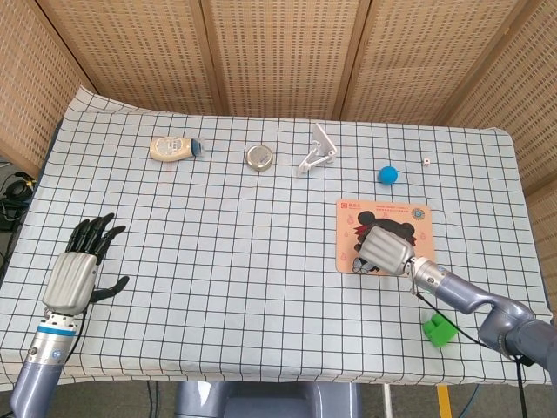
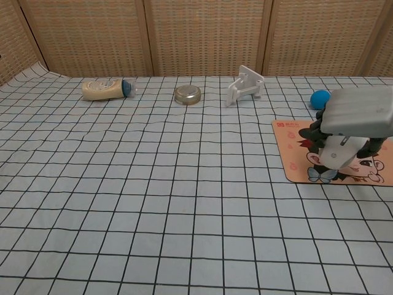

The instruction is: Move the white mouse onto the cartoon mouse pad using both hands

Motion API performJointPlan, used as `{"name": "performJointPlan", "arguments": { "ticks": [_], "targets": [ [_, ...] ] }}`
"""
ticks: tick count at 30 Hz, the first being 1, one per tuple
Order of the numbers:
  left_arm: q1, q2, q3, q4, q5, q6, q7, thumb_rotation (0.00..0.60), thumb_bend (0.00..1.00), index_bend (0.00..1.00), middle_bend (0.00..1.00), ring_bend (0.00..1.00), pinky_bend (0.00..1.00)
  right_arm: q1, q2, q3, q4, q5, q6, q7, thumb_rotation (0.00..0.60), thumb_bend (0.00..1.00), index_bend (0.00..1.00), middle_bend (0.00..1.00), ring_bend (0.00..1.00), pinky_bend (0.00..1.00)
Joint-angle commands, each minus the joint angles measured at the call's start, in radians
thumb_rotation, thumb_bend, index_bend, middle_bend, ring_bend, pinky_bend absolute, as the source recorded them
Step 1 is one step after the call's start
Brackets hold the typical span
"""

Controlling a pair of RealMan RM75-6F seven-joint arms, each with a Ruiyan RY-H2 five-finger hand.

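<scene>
The cartoon mouse pad lies at the right of the checked cloth. My right hand is low over the pad's near-left part, palm down. In the chest view the right hand grips the white mouse in its dark fingers, right over the pad; I cannot tell whether the mouse touches it. From the head view the mouse is hidden under the hand. My left hand hovers at the front left with fingers spread, holding nothing, far from the pad.
Along the back lie a cream bottle, a round metal tin, a white bracket, a blue ball and a small die. A green block sits near the front right edge.
</scene>
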Motion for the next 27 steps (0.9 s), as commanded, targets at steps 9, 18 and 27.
{"name": "performJointPlan", "arguments": {
  "ticks": [9, 18, 27],
  "targets": [
    [-0.001, -0.004, -0.001, 0.001, -0.005, -0.009, -0.002, 0.600, 0.23, 0.15, 0.00, 0.00, 0.00, 0.014, -0.032, -0.008, 0.063, -0.041, 0.037, -0.050, 0.600, 0.40, 0.64, 0.45, 0.41, 0.36],
    [0.000, -0.003, -0.004, -0.001, -0.010, -0.012, -0.007, 0.600, 0.23, 0.16, 0.00, 0.00, 0.00, 0.007, -0.051, -0.003, 0.091, -0.037, 0.055, -0.084, 0.600, 0.36, 0.58, 0.35, 0.29, 0.15],
    [-0.001, 0.001, -0.004, -0.005, -0.016, -0.022, -0.011, 0.600, 0.23, 0.16, 0.00, 0.00, 0.00, -0.009, -0.053, 0.000, 0.102, -0.011, 0.033, -0.145, 0.600, 0.31, 0.55, 0.25, 0.18, 0.03]
  ]
}}
